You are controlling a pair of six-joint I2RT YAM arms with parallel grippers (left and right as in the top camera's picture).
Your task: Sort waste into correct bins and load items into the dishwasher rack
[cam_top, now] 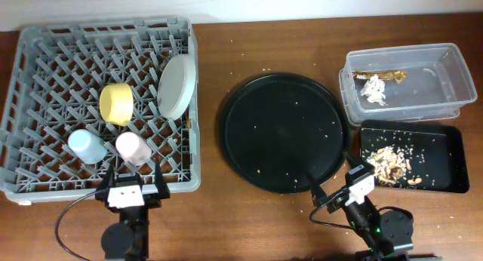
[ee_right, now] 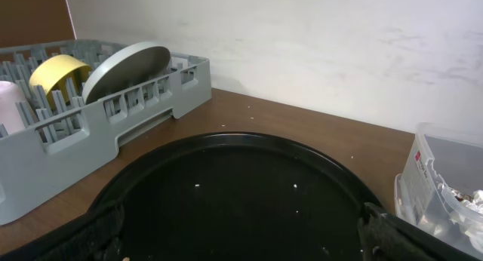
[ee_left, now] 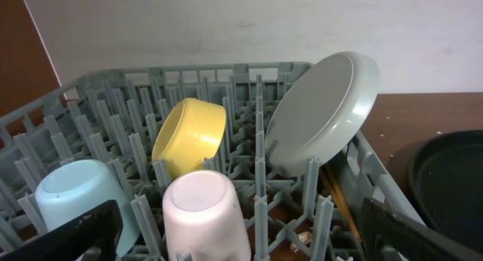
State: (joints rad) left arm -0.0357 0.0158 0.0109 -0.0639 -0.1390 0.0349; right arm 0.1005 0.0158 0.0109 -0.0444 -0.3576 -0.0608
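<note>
The grey dishwasher rack point(cam_top: 98, 29) at the left holds the yellow bowl point(cam_top: 117, 104), the white plate point(cam_top: 177, 86) on edge, the blue cup point(cam_top: 87, 146) and the pink cup point(cam_top: 133, 146), both upside down. In the left wrist view, thin wooden chopsticks point(ee_left: 337, 197) lie under the plate point(ee_left: 321, 114). The clear tub point(cam_top: 445, 72) holds the white tissue point(cam_top: 373, 89) and the brown wrapper point(cam_top: 381, 74). The shallow black tray point(cam_top: 445, 148) holds food scraps point(cam_top: 389, 164). My left gripper point(cam_top: 132, 178) is open and empty at the rack's front edge. My right gripper point(cam_top: 332, 178) is open and empty.
A large round black tray point(cam_top: 285, 133) with a few crumbs lies between the rack and the bins, and fills the right wrist view point(ee_right: 241, 193). Crumbs dot the brown table. A wall runs along the far edge.
</note>
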